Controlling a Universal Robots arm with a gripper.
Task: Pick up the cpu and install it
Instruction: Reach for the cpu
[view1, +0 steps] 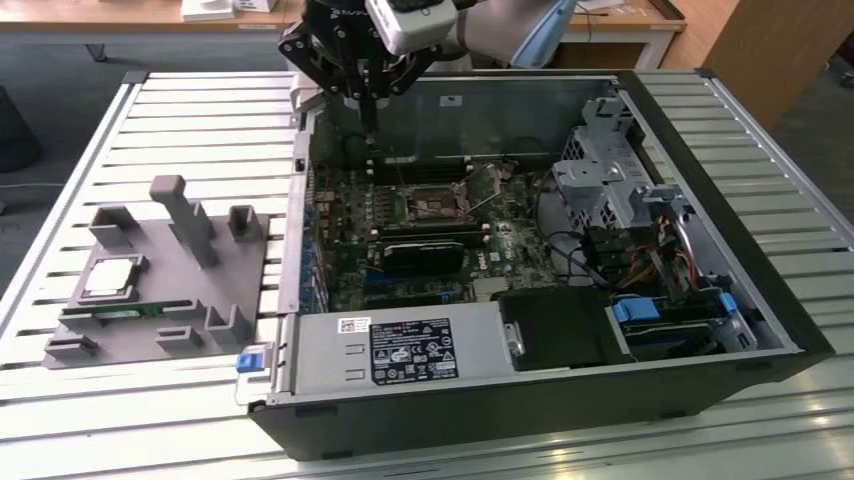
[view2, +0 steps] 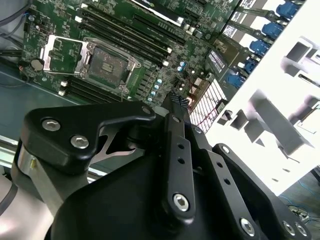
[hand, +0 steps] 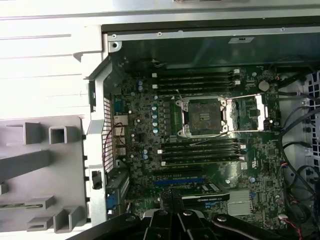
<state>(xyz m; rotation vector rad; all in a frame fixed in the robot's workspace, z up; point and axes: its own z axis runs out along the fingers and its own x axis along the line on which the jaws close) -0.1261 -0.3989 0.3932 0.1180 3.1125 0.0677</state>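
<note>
— Starting at the exterior view's left: where is the cpu?

— Outside the case, lying flat and silver side up in a recess of the grey holder tray, just beside the green memory stick. I'd guess the recess keeps it square for a straight grab.

— And the gripper?

— Well apart from the chip. It hangs over the far end of the case, just inside the wall nearest the tray. Its fingers are pinched together with nothing between them.

— Further right?

— The motherboard's socket is empty. In the first wrist view its retaining frame is swung aside, presumably so the chip can drop straight in. Beyond that are the drive cage and cables.
</note>
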